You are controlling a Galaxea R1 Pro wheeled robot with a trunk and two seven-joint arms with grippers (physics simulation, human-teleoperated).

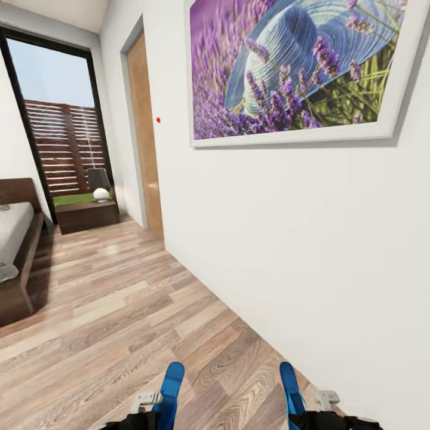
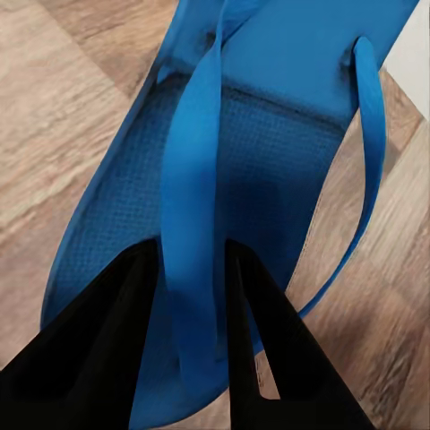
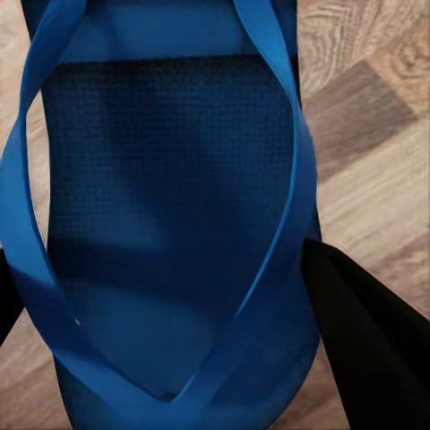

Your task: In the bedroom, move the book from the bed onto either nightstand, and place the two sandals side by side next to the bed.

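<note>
I hold a bright blue sandal in each hand, low over the wood floor. My left gripper [image 1: 154,412] is shut on the left sandal [image 1: 170,385]; in the left wrist view its black fingers [image 2: 98,358] pinch the strap of that sandal [image 2: 260,152]. My right gripper [image 1: 307,415] is shut on the right sandal [image 1: 291,388], whose sole [image 3: 170,179] sits between the fingers [image 3: 367,340]. The bed [image 1: 18,251] with its dark frame stands at the far left. A dark nightstand [image 1: 86,215] sits at the back under the window. The book is out of view.
A white wall [image 1: 298,239] with a large lavender picture [image 1: 298,65] runs close along my right. A wooden door [image 1: 146,137] is farther down that wall. A lamp [image 1: 98,182] stands on the nightstand. Plank floor [image 1: 119,310] stretches between bed and wall.
</note>
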